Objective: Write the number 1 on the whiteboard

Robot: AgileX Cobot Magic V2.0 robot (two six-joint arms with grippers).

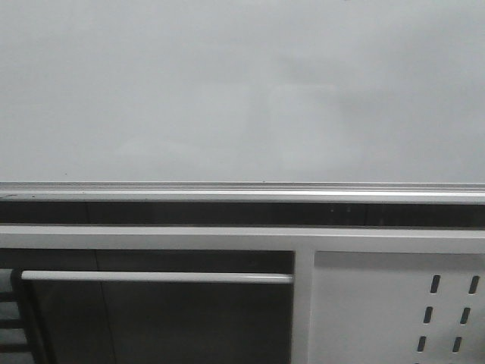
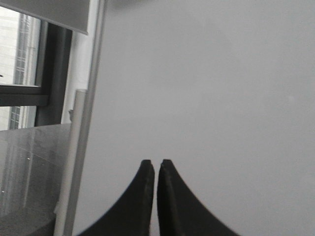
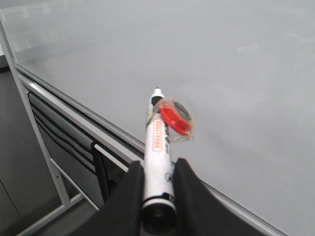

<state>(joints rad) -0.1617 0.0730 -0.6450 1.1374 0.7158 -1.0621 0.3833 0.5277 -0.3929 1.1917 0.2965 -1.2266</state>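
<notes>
1. Right wrist view is showing the right claw (image 3: 157, 182) clamping a white marker (image 3: 158, 152), tip near the whiteboard (image 3: 221, 64); pressing at a slant risks a skidding stroke.
2. The left claw (image 2: 155, 169) is sitting nearly closed, empty.
3. Number 1 is not appearing anywhere yet.
4. A window (image 2: 24, 83) is showing beside the board.
</notes>
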